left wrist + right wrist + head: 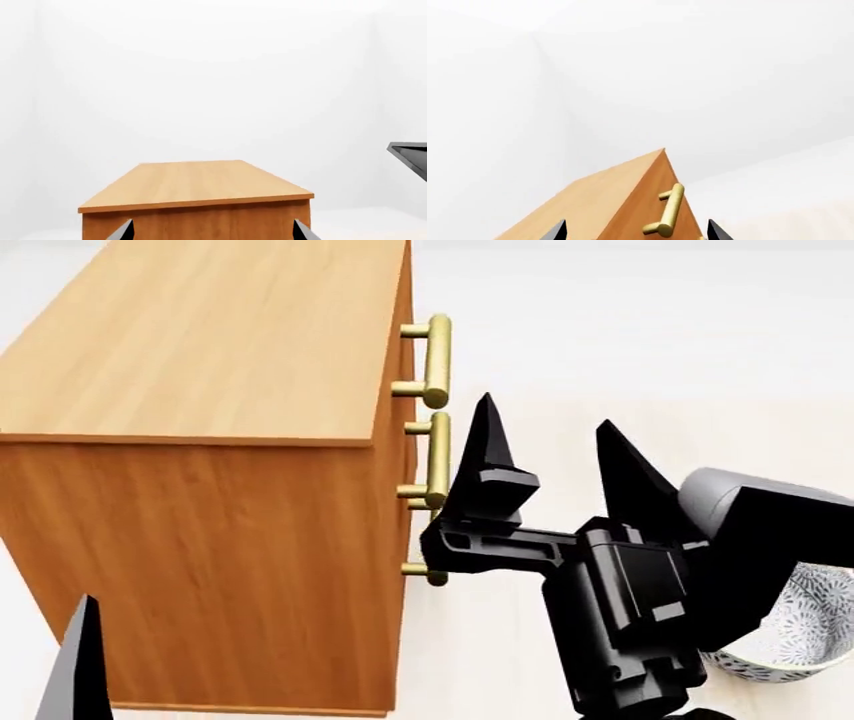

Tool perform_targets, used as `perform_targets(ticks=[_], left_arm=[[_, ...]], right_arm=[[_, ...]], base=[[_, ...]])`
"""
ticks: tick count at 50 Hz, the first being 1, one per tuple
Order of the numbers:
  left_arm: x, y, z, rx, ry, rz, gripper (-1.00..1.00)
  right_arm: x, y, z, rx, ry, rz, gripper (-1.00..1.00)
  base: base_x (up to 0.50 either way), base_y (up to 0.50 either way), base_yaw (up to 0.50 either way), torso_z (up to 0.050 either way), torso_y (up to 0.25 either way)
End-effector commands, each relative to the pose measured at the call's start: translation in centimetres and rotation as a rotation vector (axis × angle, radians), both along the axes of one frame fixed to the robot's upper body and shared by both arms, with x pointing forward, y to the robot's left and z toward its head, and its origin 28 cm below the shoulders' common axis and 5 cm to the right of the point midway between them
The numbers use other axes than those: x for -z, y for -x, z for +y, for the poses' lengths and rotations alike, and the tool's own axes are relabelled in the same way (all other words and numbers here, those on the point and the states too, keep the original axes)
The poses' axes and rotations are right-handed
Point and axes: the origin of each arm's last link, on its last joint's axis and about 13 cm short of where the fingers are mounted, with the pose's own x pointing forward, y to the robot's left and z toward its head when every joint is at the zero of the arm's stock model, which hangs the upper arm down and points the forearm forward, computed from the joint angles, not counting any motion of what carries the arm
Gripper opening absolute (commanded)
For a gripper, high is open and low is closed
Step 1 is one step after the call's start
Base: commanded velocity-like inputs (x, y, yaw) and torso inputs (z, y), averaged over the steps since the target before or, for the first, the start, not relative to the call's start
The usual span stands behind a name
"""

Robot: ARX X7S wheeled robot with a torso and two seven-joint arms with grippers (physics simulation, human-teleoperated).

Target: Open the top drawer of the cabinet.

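Now, left wrist: cabinet (195,200) is sitting ahead, its flat top facing up; left gripper (212,233) is showing two tips spread wide, no handle visible.
Head: right gripper (554,465) is hovering with prongs apart just beside the cabinet front, nearer than the left; top drawer (404,310) is lying at the front's upper edge.
Right wrist: top handle (668,210) is running lengthwise between the tips, ahead, not yet touched.
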Motion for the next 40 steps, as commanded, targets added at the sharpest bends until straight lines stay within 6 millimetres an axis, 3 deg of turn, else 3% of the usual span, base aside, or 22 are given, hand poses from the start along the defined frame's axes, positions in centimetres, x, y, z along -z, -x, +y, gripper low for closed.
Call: perform_targets(ticks=[1,18,27,40], left_arm=[[0.1,0.2,0.0,0.001,-0.002,-0.005,1.0],[-0.1,1.3,-0.2,0.014,-0.009,-0.03,1.0],[0.0,1.3,-0.2,0.016,-0.006,-0.029,1.0],[0.1,1.9,-0.4,0.026,-0.007,-0.042,1.0]], right_arm=[[0.1,-0.2,0.0,0.003,-0.009,0.014,1.0],[-1.2,-1.7,-0.3,-0.01,-0.134,0.059,1.0],[-0.7,-2.7,0.2,-0.026,-0.135,0.098,1.0],[0.0,-5.3,0.7,-0.133,-0.345,0.193,1.0]], base=[[0.11,0.0,0.0,0.0,0.0],[0.0,0.0,0.0,0.0,0.0],[0.23,0.0,0.0,0.0,0.0],[0.02,0.0,0.0,0.0,0.001]])
